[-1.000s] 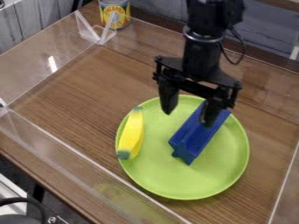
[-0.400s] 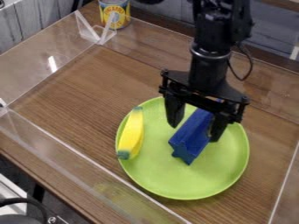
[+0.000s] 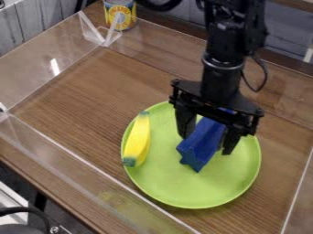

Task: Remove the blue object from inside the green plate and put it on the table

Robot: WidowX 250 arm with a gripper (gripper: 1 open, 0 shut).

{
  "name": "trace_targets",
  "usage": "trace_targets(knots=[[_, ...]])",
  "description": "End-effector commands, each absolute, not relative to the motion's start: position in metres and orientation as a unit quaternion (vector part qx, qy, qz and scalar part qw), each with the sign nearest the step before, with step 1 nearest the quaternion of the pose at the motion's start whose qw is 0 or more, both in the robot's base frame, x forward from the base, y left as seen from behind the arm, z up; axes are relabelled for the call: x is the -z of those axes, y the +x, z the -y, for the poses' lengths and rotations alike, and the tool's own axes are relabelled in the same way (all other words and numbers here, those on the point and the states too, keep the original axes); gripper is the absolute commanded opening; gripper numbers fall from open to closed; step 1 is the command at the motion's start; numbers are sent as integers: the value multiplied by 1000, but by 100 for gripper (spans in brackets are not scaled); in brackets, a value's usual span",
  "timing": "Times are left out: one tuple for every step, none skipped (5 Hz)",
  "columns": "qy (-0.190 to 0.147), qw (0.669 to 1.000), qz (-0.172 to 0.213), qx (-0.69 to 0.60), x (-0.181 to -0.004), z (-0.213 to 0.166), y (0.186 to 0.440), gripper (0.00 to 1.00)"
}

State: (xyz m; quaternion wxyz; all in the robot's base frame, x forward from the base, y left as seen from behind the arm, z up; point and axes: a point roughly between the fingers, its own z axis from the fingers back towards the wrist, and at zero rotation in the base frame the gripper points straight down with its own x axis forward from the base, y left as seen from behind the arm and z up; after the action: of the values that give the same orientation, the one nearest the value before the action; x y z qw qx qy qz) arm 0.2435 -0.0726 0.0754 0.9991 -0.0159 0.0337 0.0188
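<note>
Grasp step: jaws spread wide, straddling the blue object [image 3: 200,144], which lies in the green plate [image 3: 244,178] beside a banana [image 3: 138,138]. Contact unclear, probably none yet. Next: close, lift, carry to bare bench [image 3: 98,87].

The brown wood-grain table [image 3: 86,101] carries the green plate [image 3: 239,178] and a yellow can [image 3: 119,14].

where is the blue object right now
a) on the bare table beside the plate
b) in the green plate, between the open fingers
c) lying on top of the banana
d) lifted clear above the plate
b: the blue object lies in the green plate, with the gripper open, a finger on each side of it.
</note>
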Motion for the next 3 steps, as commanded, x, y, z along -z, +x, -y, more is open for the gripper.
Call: trace_targets(knots=[[-21,999,-25,-13,-77,77,246,100],[-22,999,-26,-12,-72,78,247,100],[-22,999,-28,-12,-69,78,248,100]])
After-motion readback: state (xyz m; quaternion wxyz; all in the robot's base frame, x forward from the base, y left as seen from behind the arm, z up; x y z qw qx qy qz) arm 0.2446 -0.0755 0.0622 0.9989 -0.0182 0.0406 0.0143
